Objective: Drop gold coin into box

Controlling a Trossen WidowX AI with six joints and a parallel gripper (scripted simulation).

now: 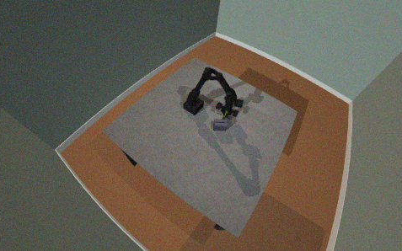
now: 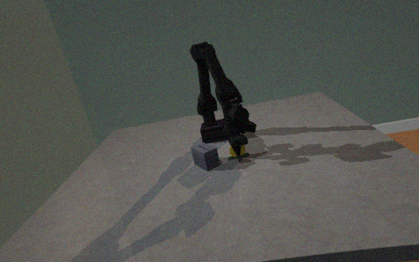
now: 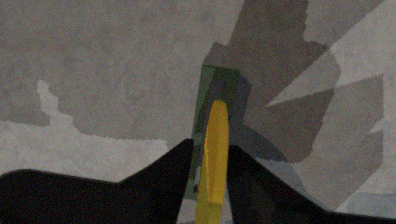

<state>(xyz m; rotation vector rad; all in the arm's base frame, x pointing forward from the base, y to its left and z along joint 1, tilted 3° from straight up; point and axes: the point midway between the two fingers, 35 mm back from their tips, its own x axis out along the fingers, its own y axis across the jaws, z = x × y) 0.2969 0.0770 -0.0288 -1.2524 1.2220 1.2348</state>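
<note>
The gold coin [image 1: 226, 114] [image 2: 232, 150] [image 3: 217, 145] stands on its edge in the dark-green holder [image 2: 246, 155] [image 3: 201, 97]. My gripper [image 2: 239, 156] [image 3: 210, 149] is low over the holder, with one finger on each side of the coin. The fingers are partly open: in the wrist view a gap shows between the coin and the left finger, while the right finger is very near the coin. The closed grey box [image 1: 220, 125] [image 2: 205, 157] stands close beside the holder, with its slotted lid on top. The fingers hide part of the coin in the exterior view.
The arm's base [image 1: 193, 106] [image 2: 213, 131] stands behind the box in the exterior view. The grey table top [image 1: 168, 139] [image 2: 307, 198] carries the arm's long shadows. The box is the nearest obstacle to the gripper.
</note>
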